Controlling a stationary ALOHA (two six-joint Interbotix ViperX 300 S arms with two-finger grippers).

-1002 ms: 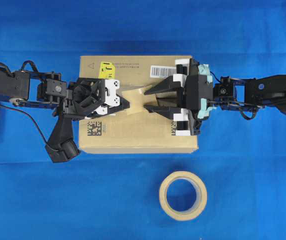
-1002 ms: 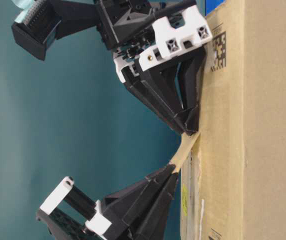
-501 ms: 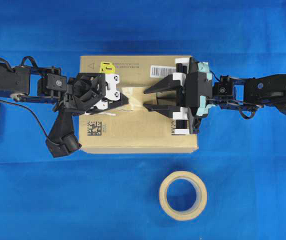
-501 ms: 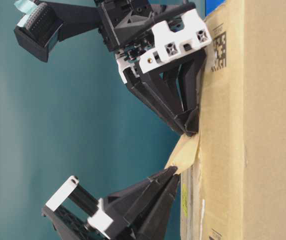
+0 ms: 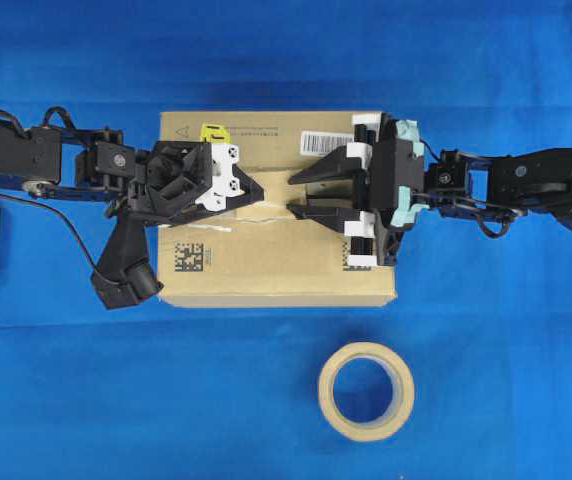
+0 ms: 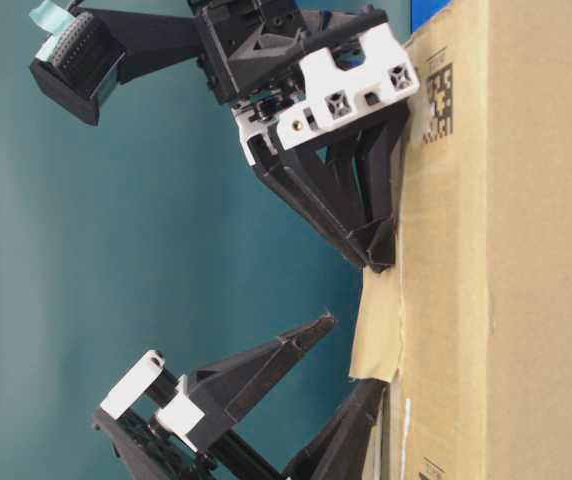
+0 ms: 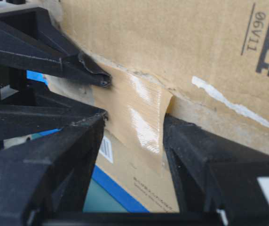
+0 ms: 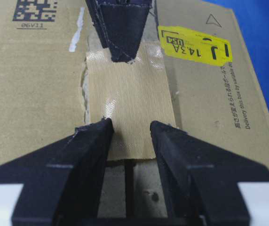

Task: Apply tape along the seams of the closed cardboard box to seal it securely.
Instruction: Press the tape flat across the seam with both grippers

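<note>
The cardboard box (image 5: 266,270) lies flat on the blue cloth. The tan tape (image 5: 272,190) runs across the middle of its top, over the seam, with its left end still up off the box. Both grippers meet over the tape. My left gripper (image 5: 256,197) is open, and the tape (image 7: 137,113) shows in the gap between its fingers; one finger is at the tape's left end. My right gripper (image 5: 292,196) is open too, with both tips down on the tape's right end (image 8: 130,99). The dark seam (image 8: 129,181) shows bare just beyond that end.
A beige tape roll (image 5: 325,392) lies on the cloth in front of the box. The box top carries a yellow sticker (image 5: 211,132), a white barcode label (image 5: 323,141) and a black matrix code (image 5: 188,258). Both arms stretch in from the sides.
My left gripper has opened and let go of the tape's end. The tape, lifted off the box a second ago, still has its left end up off it. The right gripper has stayed put.
</note>
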